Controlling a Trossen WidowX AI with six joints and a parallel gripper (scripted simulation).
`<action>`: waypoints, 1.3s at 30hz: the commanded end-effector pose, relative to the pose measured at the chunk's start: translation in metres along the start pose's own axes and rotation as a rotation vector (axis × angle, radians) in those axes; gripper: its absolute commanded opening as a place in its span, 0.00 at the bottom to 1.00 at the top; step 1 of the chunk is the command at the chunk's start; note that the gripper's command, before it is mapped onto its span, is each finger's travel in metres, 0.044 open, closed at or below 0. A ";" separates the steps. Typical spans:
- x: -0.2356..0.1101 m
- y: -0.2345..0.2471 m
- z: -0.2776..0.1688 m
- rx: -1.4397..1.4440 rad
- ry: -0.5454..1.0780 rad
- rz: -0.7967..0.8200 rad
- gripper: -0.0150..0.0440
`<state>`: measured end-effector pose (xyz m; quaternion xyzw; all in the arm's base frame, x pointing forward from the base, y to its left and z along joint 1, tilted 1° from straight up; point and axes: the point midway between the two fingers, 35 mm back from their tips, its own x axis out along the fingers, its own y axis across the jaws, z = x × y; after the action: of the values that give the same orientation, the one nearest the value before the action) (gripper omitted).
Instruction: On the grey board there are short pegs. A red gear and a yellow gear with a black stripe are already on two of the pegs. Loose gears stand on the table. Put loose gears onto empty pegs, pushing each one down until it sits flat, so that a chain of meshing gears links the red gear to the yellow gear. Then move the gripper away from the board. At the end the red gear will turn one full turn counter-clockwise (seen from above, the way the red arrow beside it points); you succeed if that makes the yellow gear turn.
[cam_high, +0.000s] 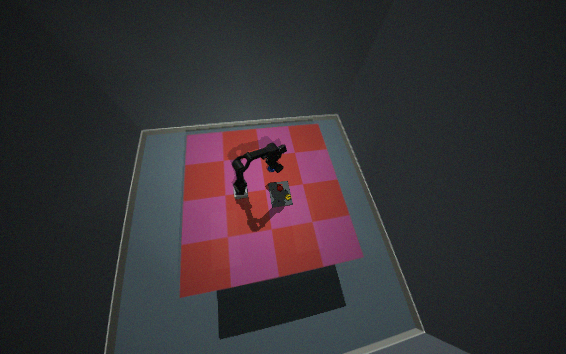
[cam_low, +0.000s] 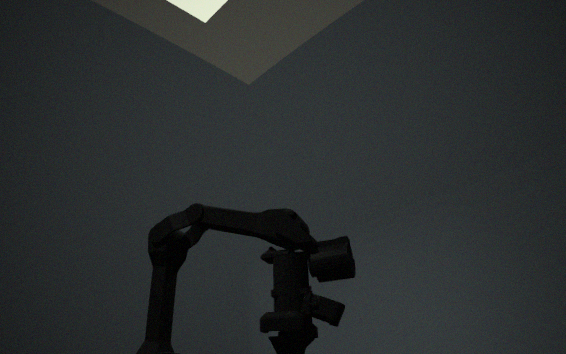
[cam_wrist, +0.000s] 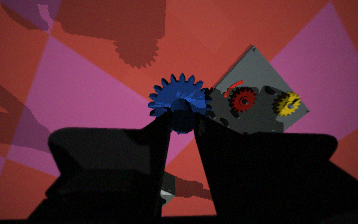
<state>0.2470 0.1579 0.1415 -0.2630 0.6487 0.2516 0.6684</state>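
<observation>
My gripper (cam_wrist: 182, 116) is shut on the hub of a blue gear (cam_wrist: 179, 93) (cam_high: 270, 169) and holds it in the air, beside the grey board (cam_wrist: 252, 60) (cam_high: 285, 185). The red gear (cam_wrist: 242, 101) (cam_high: 280, 188) sits on the board, with the red arrow (cam_wrist: 231, 88) beside it. The yellow gear (cam_wrist: 286, 105) (cam_high: 288, 197) with its black stripe sits near a corner of the board. A dark shadow covers much of the board, so the pegs there are hard to make out. No other loose gear can be made out.
The table has a pink and orange checkered top (cam_high: 250, 255). The arm's base (cam_high: 241, 193) stands to the left of the board in the top view. The exterior view shows only the dark arm (cam_low: 235, 222) and the room; the board is out of its view.
</observation>
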 end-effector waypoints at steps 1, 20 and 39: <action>0.002 -0.009 0.003 0.002 -0.003 -0.006 0.25; 0.019 -0.056 0.008 0.024 -0.001 -0.016 0.25; 0.035 -0.103 0.008 0.014 -0.008 -0.007 0.25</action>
<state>0.3178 0.0920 0.1106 -0.2589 0.6502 0.2433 0.6716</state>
